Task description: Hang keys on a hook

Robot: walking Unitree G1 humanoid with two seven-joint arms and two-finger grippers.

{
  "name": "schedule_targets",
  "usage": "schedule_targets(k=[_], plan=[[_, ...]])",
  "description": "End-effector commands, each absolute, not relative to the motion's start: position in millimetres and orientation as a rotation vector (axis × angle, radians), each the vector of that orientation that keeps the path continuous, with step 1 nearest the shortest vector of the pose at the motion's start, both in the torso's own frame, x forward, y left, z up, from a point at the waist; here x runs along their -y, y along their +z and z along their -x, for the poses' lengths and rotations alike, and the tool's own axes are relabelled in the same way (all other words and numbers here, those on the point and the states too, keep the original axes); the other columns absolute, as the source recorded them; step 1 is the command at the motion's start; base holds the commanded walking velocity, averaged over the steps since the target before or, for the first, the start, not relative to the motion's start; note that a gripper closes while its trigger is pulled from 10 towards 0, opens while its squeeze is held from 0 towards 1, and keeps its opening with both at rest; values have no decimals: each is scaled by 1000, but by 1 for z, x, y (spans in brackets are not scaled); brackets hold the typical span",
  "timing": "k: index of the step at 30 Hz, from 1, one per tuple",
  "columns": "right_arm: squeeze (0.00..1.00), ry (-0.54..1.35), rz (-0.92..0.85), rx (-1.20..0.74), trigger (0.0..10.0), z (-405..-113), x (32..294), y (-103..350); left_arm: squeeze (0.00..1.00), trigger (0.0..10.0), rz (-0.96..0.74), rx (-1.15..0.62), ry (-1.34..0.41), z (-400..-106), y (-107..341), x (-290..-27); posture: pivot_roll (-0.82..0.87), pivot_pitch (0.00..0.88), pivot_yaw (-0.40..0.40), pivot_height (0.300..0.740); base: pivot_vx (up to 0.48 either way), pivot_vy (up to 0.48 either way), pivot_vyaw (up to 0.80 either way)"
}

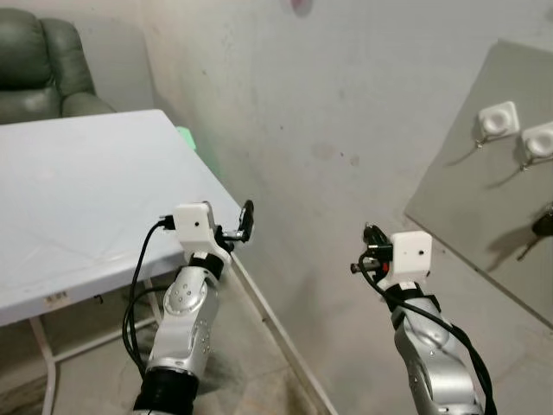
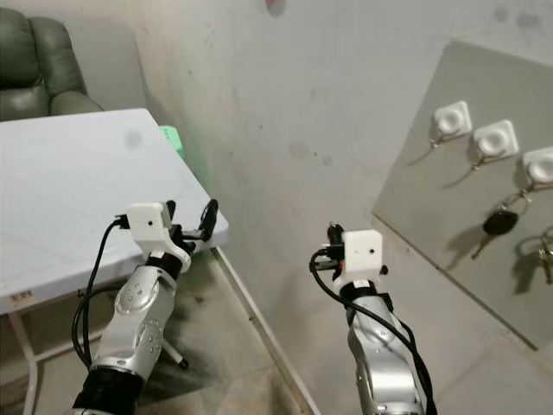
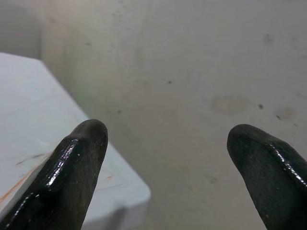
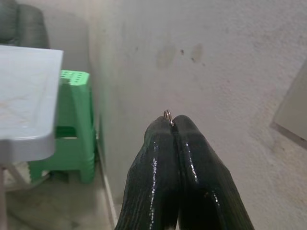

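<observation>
Three white hooks point(image 2: 495, 138) sit on a grey board point(image 2: 449, 225) leaning on the wall; a black key point(image 2: 499, 222) hangs under the third, and more keys point(image 2: 546, 259) hang at the board's right edge. The right tool point(image 4: 173, 125) is pressed together, pinching a small metal ring point(image 4: 168, 115), well short of the board. The left tool point(image 1: 242, 223) is spread wide beside the white surface point(image 1: 78, 199) corner. A green stool point(image 4: 72, 139) stands below.

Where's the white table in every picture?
Left eye view: table on the robot's left, in front of the green armchair.
Right eye view: table on the robot's left again.
Left wrist view: table, its rounded corner near the wall.
Right wrist view: table beside the green stool.
Shared landmark: the wall stain.
</observation>
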State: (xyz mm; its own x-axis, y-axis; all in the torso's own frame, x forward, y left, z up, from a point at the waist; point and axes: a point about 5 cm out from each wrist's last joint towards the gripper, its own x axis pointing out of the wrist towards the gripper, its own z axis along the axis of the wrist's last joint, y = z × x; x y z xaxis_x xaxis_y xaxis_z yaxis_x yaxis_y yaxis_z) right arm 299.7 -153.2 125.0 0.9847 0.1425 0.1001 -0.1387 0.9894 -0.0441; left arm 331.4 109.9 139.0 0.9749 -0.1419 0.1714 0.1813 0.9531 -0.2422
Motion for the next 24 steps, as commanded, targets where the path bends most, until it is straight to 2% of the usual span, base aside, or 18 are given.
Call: schedule_targets(k=[1, 24], plan=[[0, 152, 43, 129, 10000, -298, 155, 131, 0, 10000, 269, 147, -158, -332, 140, -107, -1, 0, -100, 740, 0, 0, 0], [0, 138, 38, 133, 10000, -300, 162, 133, 0, 10000, 283, 123, -160, -329, 137, -107, 0, 15, -92, 740, 0, 0, 0]])
